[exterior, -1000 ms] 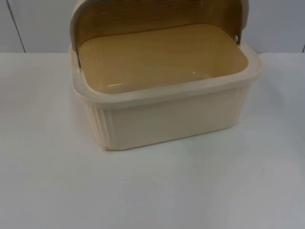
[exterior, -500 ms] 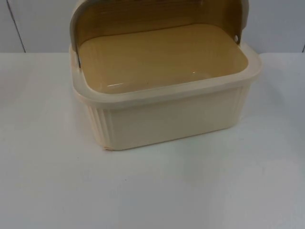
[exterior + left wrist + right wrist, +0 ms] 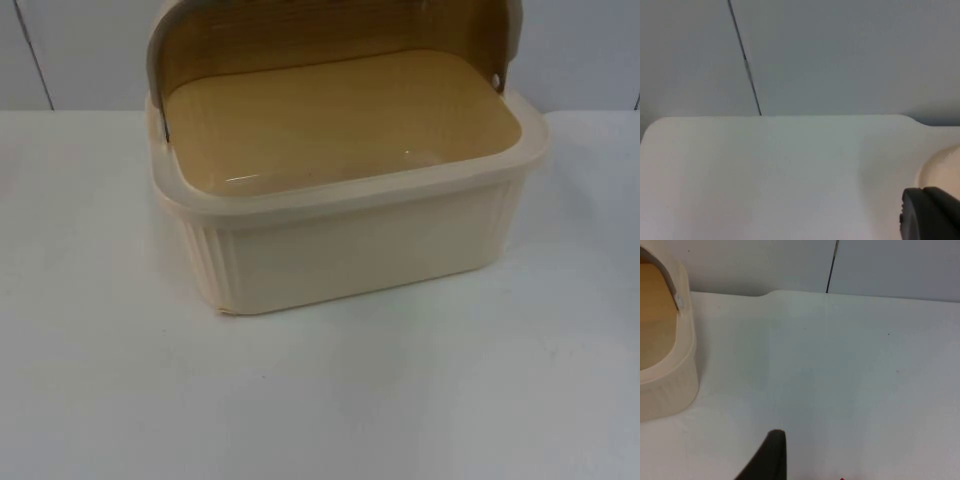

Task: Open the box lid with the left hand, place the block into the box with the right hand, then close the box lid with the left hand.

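Observation:
The cream ribbed box (image 3: 360, 250) stands at the back middle of the table, and I can see its tan floor with nothing lying on it. Its brownish translucent lid (image 3: 330, 30) is swung up and back over the far rim. In the left wrist view, my left gripper (image 3: 930, 215) hovers over bare table with a corner of the box (image 3: 942, 167) just beside it. My right gripper (image 3: 767, 460) is high over the table to the right of the box (image 3: 667, 375). A sliver of something red (image 3: 842, 478) shows near it in the right wrist view, too small to identify.
The white table (image 3: 120, 400) stretches wide in front of the box and to both sides. The grey partition wall (image 3: 580, 50) rises directly behind the box, with a dark seam (image 3: 745, 60) in it.

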